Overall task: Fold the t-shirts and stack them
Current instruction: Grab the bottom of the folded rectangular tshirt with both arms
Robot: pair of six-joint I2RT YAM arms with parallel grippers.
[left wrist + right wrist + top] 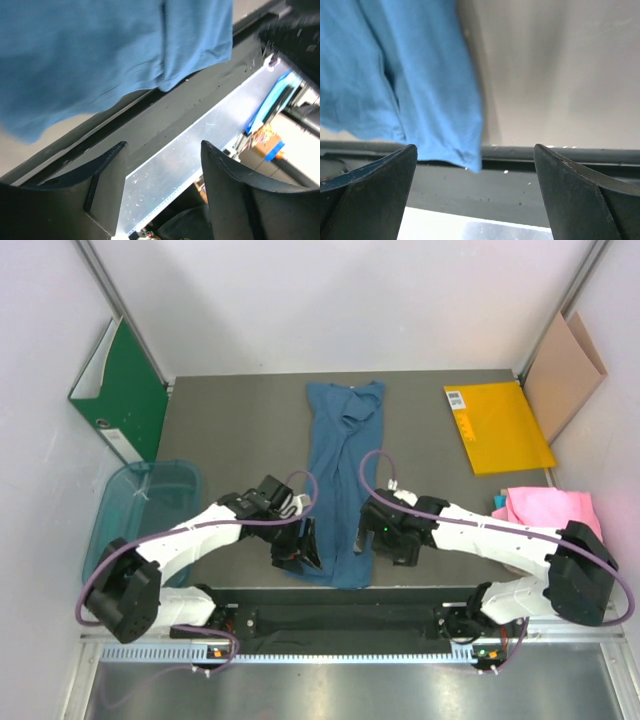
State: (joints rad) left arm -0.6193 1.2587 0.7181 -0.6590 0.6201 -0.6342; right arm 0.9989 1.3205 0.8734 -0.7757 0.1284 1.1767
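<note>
R tool (475,150) agape; pink tee (548,510) top-cam only

A shirt (340,470) lies down the middle of the desk (240,420), twelve to six. A folder (497,426) lies at two, a binder (122,390) at ten, a tub (125,502) at eight, and seemingly two folded shirts (548,508) at four.
</note>
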